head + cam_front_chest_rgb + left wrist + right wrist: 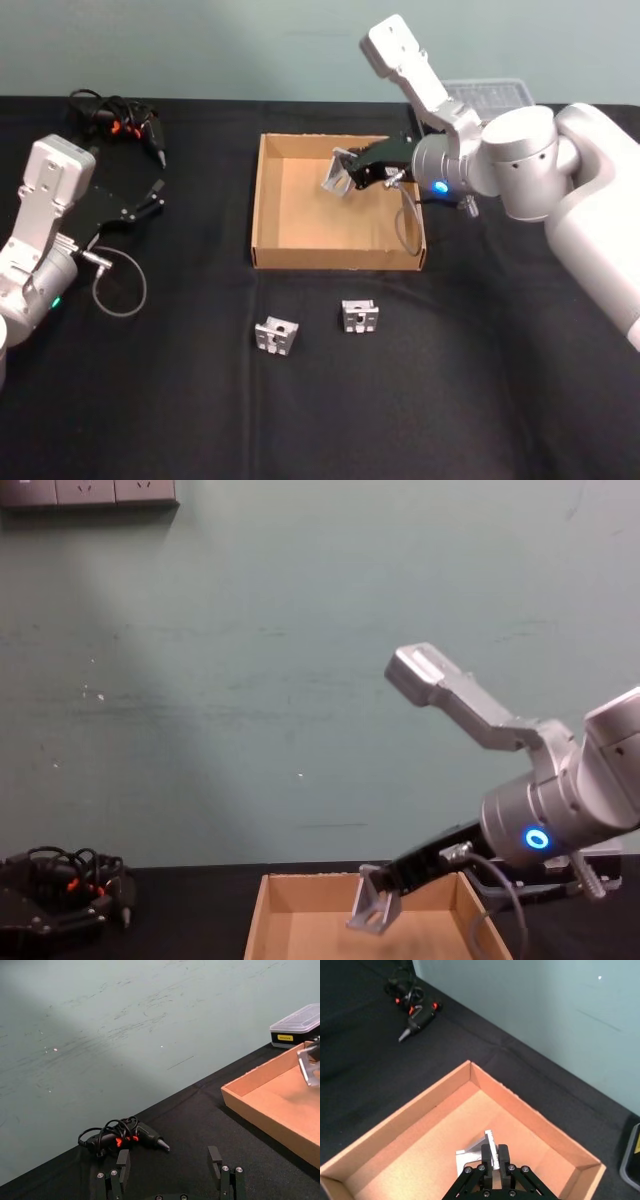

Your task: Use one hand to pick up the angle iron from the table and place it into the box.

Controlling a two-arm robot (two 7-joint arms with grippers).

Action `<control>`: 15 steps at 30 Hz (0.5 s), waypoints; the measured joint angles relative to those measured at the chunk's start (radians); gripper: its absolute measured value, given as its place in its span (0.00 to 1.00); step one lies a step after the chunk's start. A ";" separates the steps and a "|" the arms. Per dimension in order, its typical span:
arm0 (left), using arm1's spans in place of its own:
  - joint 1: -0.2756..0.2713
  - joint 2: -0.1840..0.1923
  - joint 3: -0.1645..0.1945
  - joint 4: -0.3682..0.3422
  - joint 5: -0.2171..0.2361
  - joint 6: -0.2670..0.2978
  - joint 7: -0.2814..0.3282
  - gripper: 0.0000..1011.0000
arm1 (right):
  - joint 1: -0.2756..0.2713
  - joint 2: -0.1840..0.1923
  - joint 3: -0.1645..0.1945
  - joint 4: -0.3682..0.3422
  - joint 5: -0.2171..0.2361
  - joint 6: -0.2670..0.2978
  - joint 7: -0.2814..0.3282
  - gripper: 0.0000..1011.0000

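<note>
right gripper [348, 172] [495, 1152] [372, 885]: comes in from the right of the head view, hanging over the box, fingers pinched nearly together on the angle iron
angle iron [335, 175] [477, 1155] [372, 910] [310, 1065]: silver, tilted, gripped by its top edge, inside the box's outline toward the upper right; can't tell if it touches the floor
box [340, 260] [395, 1120] [258, 920] [260, 1115]: tan cardboard, middle of the head view, sitting on the black table [450, 380]
left gripper [155, 195] [169, 1155]: parked at the left edge, fingers spread wide, nothing in them
spare brackets [277, 335] [359, 316]: two silver ones on the table just below the box, near each other, not touching
tool [120, 118] [125, 1137] [415, 1015]: black, tangled cable, upper left
case [485, 97] [297, 1027]: black with clear lid, upper right behind the arm
</note>
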 joint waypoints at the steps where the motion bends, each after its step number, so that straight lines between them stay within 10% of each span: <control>1: 0.000 0.000 0.000 0.000 0.000 0.000 0.000 1.00 | 0.002 -0.005 -0.002 0.011 -0.005 -0.002 0.000 0.09; 15: 0.000 0.000 0.000 0.000 0.000 0.000 0.000 1.00 | 0.008 -0.026 -0.009 0.051 -0.030 -0.014 -0.006 0.09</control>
